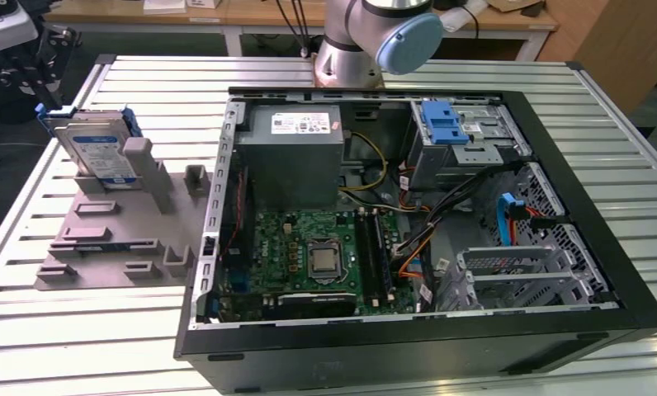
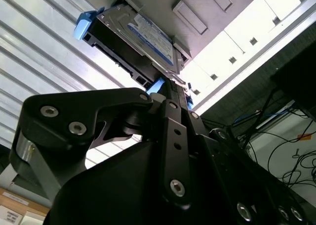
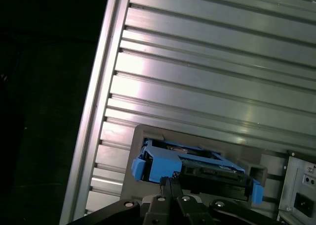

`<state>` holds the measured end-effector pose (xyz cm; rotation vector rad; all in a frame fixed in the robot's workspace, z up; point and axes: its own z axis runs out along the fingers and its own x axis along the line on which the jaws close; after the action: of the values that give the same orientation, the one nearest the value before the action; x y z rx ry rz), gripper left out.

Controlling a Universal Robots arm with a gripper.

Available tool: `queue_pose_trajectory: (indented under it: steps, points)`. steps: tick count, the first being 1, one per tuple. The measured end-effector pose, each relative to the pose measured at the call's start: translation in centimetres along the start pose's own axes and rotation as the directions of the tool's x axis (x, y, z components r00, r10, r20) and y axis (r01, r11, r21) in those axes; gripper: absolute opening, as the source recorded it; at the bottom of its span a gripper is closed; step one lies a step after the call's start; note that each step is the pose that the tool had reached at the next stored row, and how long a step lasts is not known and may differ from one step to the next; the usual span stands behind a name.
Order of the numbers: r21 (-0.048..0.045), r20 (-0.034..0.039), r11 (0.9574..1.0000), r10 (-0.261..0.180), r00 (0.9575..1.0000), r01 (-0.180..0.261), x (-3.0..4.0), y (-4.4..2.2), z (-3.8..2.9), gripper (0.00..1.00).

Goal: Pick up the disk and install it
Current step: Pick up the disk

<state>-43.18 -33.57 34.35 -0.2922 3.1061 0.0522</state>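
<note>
One upright silver disk [image 1: 95, 150], blue-framed

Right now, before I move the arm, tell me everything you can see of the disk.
The disk is a flat silver metal drive with a white-and-blue label, framed by a blue plastic bracket. It stands on edge in the grey stand on the slatted table, at the exterior view's left, outside the computer case. The hand is at its upper end; whether they touch I cannot tell.
</note>
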Motion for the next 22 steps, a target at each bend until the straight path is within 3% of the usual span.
queue_pose_trajectory:
  steps: [2, 5, 10, 14, 22]
  points:
    - [-0.0002, -0.0002, 1.0000, -0.007, 1.0000, 0.007, 0.00, 0.00, 0.01, 0.11]
    - [-0.0014, -0.0018, 0.9986, -0.054, 0.9986, 0.054, 0.00, 0.00, 0.03, 0.11]
    - [-0.0039, -0.0044, 0.9895, -0.145, 0.9895, 0.145, 0.00, 0.00, 0.09, 0.11]
    - [-0.0060, -0.0062, 0.9765, -0.215, 0.9765, 0.215, 0.00, 0.00, 0.12, 0.11]
    - [-0.0099, -0.0090, 0.9439, -0.330, 0.9439, 0.330, 0.01, -0.01, 0.18, 0.11]
